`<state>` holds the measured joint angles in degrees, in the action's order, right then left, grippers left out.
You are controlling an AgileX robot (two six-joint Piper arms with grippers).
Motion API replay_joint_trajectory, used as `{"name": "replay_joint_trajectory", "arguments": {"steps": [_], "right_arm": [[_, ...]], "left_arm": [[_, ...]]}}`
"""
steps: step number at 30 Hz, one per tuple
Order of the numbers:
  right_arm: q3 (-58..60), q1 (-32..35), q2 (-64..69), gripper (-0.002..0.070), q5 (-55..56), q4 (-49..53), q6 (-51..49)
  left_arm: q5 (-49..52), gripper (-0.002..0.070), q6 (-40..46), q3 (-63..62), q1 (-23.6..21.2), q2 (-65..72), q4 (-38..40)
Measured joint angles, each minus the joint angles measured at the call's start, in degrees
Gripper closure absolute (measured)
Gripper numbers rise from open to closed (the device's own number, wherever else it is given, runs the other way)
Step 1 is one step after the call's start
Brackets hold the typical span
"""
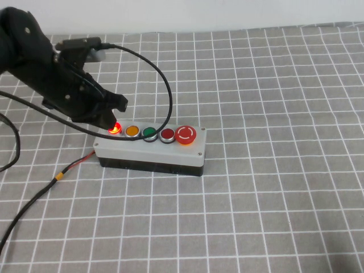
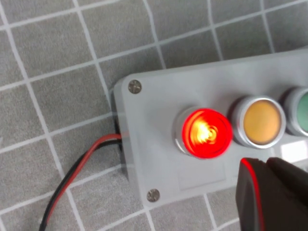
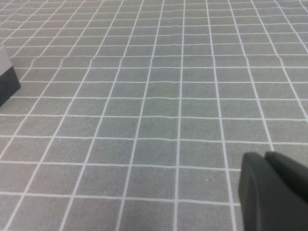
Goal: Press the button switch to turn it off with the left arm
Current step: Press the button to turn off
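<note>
The button switch (image 1: 115, 128) is the small bright-red, silver-ringed button at the left end of the grey box (image 1: 170, 151). It glows lit, and it also shows in the left wrist view (image 2: 206, 133). My left gripper (image 1: 114, 108) is shut and empty, its tip just above and behind the lit button; in the left wrist view (image 2: 267, 166) the closed fingers sit beside the button, not on it. My right gripper (image 3: 269, 161) is shut and empty over bare cloth, out of the high view.
The box carries an orange button (image 1: 132, 131), a green one (image 1: 149, 133), a darker red one (image 1: 167, 135) and a big red mushroom button (image 1: 186, 135). A red-and-black wire (image 1: 74, 166) leaves its left end. A black cable (image 1: 162, 85) loops over the box.
</note>
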<state>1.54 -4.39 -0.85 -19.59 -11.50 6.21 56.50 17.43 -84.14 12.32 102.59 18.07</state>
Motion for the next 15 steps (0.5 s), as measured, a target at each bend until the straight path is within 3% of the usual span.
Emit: {"name": "replay_joint_trajectory", "arguments": {"steps": [15], "right_arm": [[0.00,0.00,0.00,0.0694,0.00,0.00,0.00]], "left_arm": [[-1.07,0.0678,0.40,-0.13,0.00,2.75,0.00]]}}
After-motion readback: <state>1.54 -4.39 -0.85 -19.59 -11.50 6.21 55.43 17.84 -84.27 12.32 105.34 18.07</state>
